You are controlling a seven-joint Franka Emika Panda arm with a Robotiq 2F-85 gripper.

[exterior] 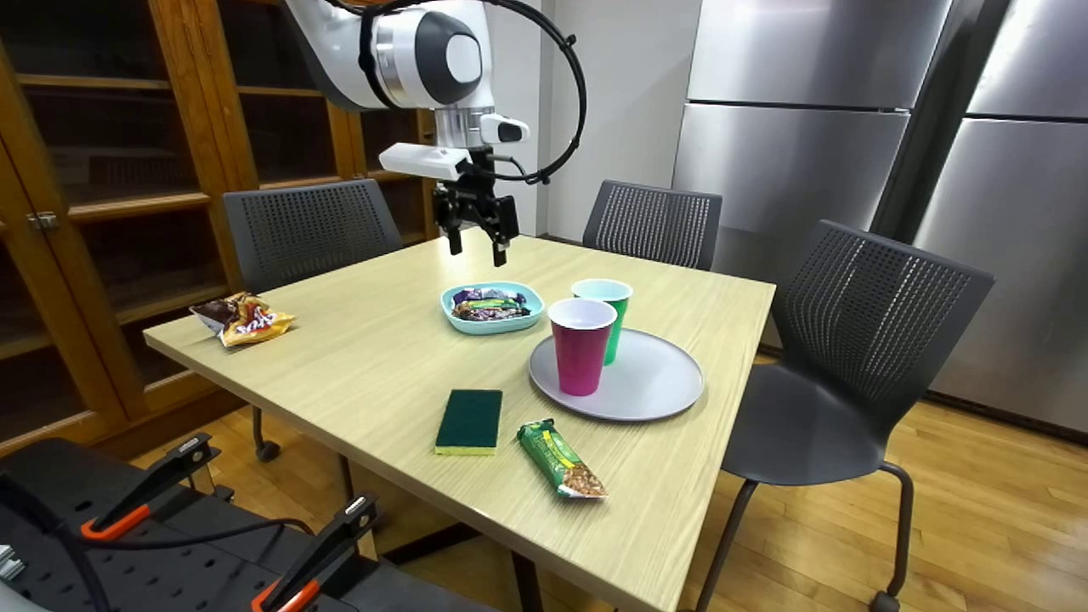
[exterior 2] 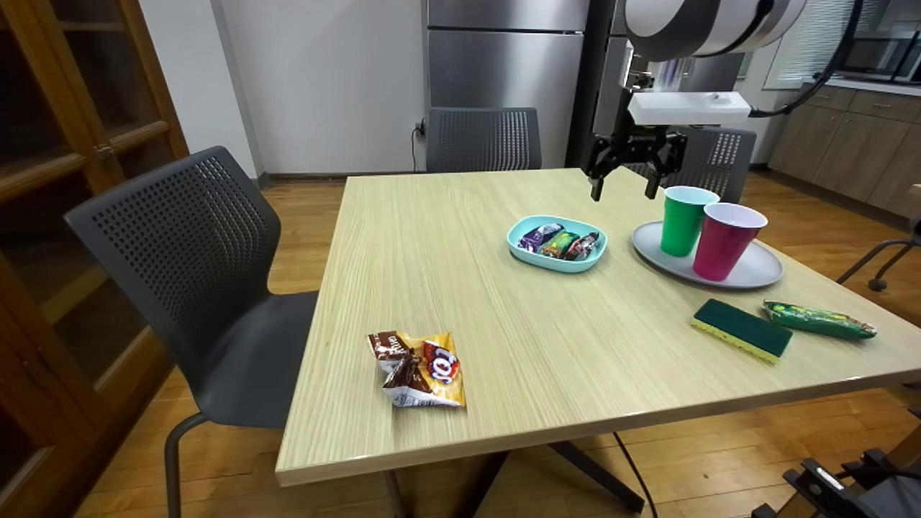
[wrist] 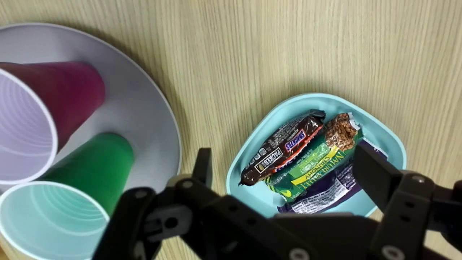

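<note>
My gripper (exterior: 478,250) (exterior 2: 624,190) hangs above the table with its jaws wide apart and nothing held. Nearest to it is a light blue dish (exterior: 495,326) (exterior 2: 550,262) (wrist: 241,159), seen below the jaws in the wrist view. Three wrapped bars lie side by side in the dish: a brown Snickers (wrist: 283,148), a green Nature Valley bar (wrist: 314,164) and a purple-wrapped bar (wrist: 325,195). One dark finger (wrist: 377,177) covers part of the purple bar in the wrist view. Beside the dish, a grey plate (exterior: 650,382) (exterior 2: 755,270) (wrist: 151,119) carries a magenta cup (exterior: 581,357) and a green cup (exterior 2: 680,226).
A dark green and yellow sponge (exterior: 470,418) and another green bar (exterior: 557,459) lie near the table's edge. A crumpled brown and yellow snack bag (exterior 2: 424,370) rests near a corner. Dark chairs (exterior: 858,357) surround the table (exterior 2: 432,273).
</note>
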